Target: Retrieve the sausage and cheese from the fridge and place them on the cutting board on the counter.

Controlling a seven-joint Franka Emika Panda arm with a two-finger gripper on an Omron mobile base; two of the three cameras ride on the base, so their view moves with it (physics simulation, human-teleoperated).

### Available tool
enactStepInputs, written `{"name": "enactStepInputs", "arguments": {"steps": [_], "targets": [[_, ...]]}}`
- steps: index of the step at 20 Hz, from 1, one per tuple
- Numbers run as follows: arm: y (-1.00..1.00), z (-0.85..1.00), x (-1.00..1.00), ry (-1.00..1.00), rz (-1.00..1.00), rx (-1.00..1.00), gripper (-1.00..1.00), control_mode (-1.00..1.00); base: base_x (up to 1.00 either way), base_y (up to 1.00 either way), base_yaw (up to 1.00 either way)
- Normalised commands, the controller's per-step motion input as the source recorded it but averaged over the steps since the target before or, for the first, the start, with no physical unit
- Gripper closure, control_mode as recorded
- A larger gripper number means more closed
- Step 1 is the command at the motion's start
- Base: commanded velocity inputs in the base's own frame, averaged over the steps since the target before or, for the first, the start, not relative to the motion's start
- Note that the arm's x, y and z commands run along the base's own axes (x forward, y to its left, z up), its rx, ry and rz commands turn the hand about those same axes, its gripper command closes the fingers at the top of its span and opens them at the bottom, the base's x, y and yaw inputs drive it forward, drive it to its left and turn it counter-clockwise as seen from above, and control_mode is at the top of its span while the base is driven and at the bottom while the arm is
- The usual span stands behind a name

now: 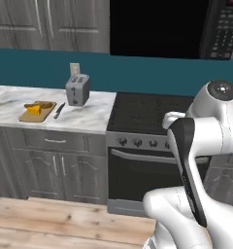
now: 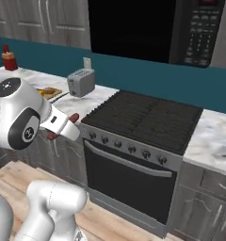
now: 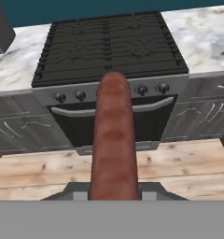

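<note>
Two fingers of the gripper (image 3: 114,195) pinch the sausage (image 3: 114,140), held out in front of the stove (image 1: 152,114). Left of the stove: toaster (image 1: 77,89), then cutting board (image 1: 31,115) on the counter (image 1: 89,116), cheese (image 1: 35,110) on it.

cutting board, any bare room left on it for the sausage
The cutting board is crowded: the cheese and something brown fill its middle. Bare strips remain along its front edge and to the right of the cheese. A knife borders its right side, before the toaster.
</note>
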Motion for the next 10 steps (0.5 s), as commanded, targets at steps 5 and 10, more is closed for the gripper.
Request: {"name": "enactStepInputs", "arguments": {"steps": [5, 10], "targets": [[0.00, 0.00, 0.00, 0.00, 0.00, 0.00, 1.00, 1.00, 0.68, 0.73, 0.00], [0.00, 0.00, 0.00, 0.00, 0.00, 0.00, 1.00, 1.00, 0.68, 0.72, 0.00]]}}
